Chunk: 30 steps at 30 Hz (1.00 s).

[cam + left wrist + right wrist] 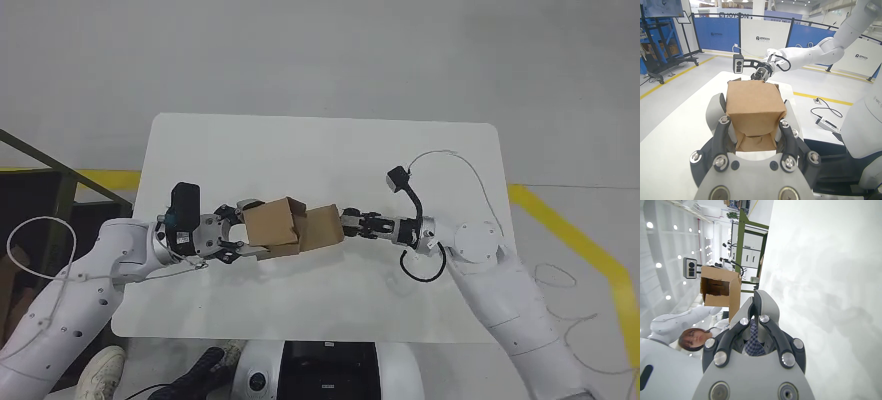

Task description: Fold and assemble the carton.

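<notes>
A brown carton [275, 224] hangs high above the white table [320, 150] near its middle, and my left gripper [238, 238] is shut on it. In the left wrist view the fingers [722, 99] clamp the carton [753, 98] on both sides, its folded end toward the wrist. The far end is open, with flaps spread, as the right wrist view shows on the carton [715, 300]. My right gripper [345, 225] is shut, its tips [754, 298] right beside one open flap [734, 294], which runs along the outer side of a finger, not between them.
The table's back half and right side are bare. A small black camera on a bracket [398, 180] sticks out from the right wrist. A dark green frame [40, 190] stands off the table's left edge. Yellow floor lines run on both sides.
</notes>
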Available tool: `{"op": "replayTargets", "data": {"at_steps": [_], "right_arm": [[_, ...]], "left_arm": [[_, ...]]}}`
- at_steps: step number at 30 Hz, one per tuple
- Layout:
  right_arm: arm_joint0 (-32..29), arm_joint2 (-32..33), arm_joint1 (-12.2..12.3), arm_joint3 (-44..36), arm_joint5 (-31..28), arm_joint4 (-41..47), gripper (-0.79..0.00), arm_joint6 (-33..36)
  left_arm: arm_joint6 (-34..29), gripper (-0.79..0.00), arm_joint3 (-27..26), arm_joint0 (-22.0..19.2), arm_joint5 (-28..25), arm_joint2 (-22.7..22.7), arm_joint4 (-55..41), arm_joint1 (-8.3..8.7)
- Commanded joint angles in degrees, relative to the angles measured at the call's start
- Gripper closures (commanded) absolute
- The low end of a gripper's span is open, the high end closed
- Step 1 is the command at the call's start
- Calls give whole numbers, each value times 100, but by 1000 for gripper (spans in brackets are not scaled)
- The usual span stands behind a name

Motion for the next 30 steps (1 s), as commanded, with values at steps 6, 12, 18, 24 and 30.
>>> {"op": "replayTargets", "data": {"at_steps": [6, 12, 18, 24, 30], "right_arm": [[283, -324, -102, 539, -198, 516, 0, 418], [359, -453, -158, 706, -419, 829, -95, 590], [408, -511, -192, 706, -540, 1073, -120, 735], [438, -594, -219, 578, -575, 1136, -74, 807], [455, -628, -234, 510, -553, 1216, -52, 856]], "left_arm": [[-3, -437, -27, -23, 0, 32, -5, 0], [-22, -422, -40, -61, 0, 67, 45, -5], [-35, -422, -26, -80, 0, 133, 144, -17], [-26, -425, -7, -104, 0, 184, 232, -27], [-29, -428, -4, -154, 0, 222, 347, -35]]}}
